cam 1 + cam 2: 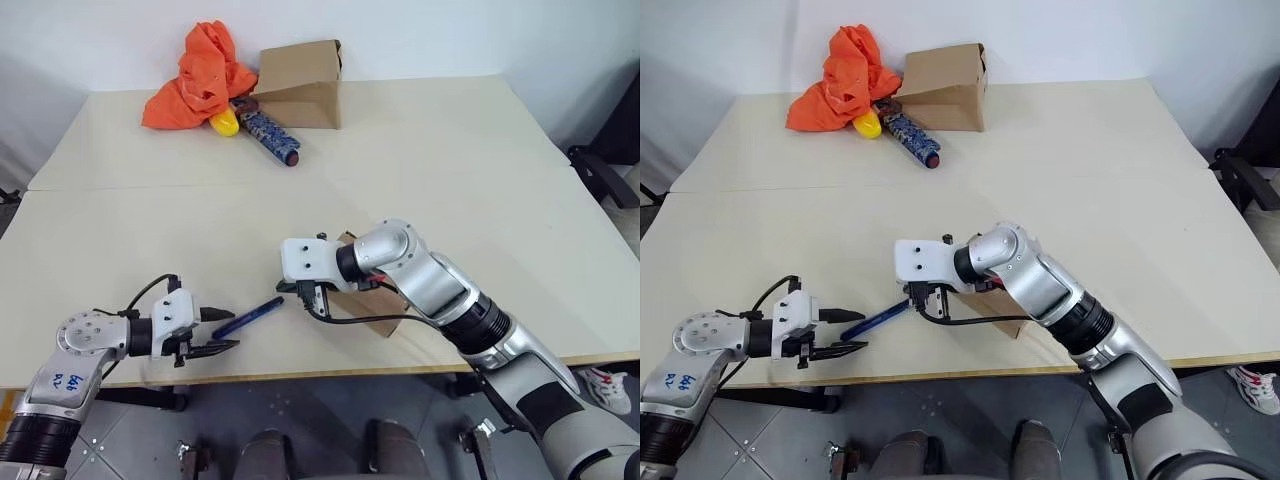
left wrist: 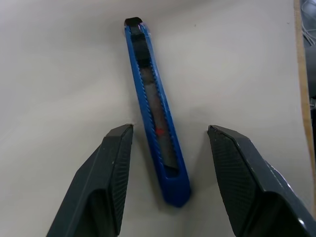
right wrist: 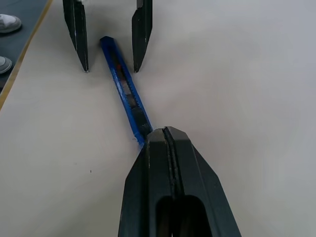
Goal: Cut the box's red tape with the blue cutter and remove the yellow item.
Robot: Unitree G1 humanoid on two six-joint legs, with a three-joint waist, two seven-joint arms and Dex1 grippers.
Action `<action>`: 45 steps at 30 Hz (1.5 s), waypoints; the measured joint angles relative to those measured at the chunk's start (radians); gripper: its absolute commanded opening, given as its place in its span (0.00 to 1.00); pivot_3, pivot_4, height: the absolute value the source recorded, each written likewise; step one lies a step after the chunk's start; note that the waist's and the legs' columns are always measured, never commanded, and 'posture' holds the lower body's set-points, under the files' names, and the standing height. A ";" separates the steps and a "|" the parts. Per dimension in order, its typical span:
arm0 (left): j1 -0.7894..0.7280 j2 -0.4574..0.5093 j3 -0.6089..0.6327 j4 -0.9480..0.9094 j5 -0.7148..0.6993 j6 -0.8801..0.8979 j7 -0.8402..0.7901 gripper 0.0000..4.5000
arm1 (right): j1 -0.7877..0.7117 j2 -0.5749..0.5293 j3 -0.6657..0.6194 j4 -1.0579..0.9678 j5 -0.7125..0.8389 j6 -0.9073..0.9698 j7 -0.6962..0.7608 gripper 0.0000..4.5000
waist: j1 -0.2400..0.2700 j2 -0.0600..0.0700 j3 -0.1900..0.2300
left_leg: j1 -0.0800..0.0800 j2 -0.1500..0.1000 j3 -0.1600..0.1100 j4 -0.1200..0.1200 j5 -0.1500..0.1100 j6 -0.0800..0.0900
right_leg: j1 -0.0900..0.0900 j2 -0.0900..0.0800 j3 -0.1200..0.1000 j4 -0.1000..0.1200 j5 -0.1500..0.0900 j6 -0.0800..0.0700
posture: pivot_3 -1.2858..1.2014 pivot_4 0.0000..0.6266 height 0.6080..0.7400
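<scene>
The blue cutter (image 1: 252, 316) lies flat on the table near its front edge. My left gripper (image 1: 232, 329) is open, and its two fingers straddle the cutter's near end (image 2: 170, 182) without touching it. My right gripper (image 3: 165, 132) is shut with nothing between its fingers. Its tips sit at the cutter's far, dark end (image 3: 140, 126); I cannot tell whether they touch. The small brown box (image 1: 384, 325) stands behind my right forearm, mostly covered by it. The red tape and the yellow item are hidden.
At the table's far side lie an orange cloth (image 1: 200, 75), a larger cardboard carton (image 1: 300, 85), a blue-patterned cylinder (image 1: 268, 135) and a small glossy yellow object (image 1: 225, 122). The table's front edge (image 1: 300, 375) runs just below both grippers.
</scene>
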State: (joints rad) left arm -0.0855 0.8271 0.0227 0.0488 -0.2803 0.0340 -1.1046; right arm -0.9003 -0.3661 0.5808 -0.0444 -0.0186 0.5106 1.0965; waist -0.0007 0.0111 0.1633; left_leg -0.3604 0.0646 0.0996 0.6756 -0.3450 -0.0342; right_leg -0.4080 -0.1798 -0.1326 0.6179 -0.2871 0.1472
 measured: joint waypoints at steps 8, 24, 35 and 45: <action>0.018 0.018 -0.004 -0.080 0.011 0.100 0.052 0.10 | 0.000 -0.004 0.000 -0.001 0.000 0.002 0.000 0.00 | -0.005 0.000 0.000 | 0.000 0.000 0.000 -0.001 0.000 0.000 | 0.000 0.000 0.000 0.001 0.000 0.000 | 0.52 0.24 1.00; 0.068 0.053 0.015 -0.169 0.004 0.184 0.080 0.09 | 0.012 -0.006 0.009 -0.053 0.001 0.011 0.027 0.00 | -0.023 0.000 0.000 | 0.001 0.000 0.000 -0.004 0.000 0.000 | -0.001 0.000 0.000 0.000 0.000 0.000 | 0.52 0.24 1.00; 0.121 0.091 0.042 -0.204 -0.019 0.199 0.048 0.09 | 0.022 0.021 0.131 0.000 -0.092 -0.089 0.030 0.00 | -0.038 0.000 -0.001 | 0.004 0.000 0.003 -0.011 -0.001 -0.002 | -0.002 0.000 0.000 -0.002 0.000 0.000 | 0.52 0.24 1.00; 0.165 0.098 0.050 -0.236 -0.041 0.203 0.033 0.09 | 0.010 0.059 0.166 0.076 -0.160 -0.169 0.055 0.00 | -0.047 0.000 -0.001 | 0.004 0.000 0.003 -0.012 -0.001 -0.002 | -0.002 0.000 0.000 -0.003 0.000 0.000 | 0.52 0.24 1.00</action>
State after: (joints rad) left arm 0.0794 0.9256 0.0726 -0.1871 -0.3215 0.2371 -1.0716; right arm -0.8901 -0.3070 0.7472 0.0317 -0.1783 0.3421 1.1511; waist -0.0474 0.0107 0.1623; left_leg -0.3560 0.0650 0.1025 0.6639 -0.3461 -0.0359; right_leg -0.4098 -0.1796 -0.1327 0.6146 -0.2872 0.1471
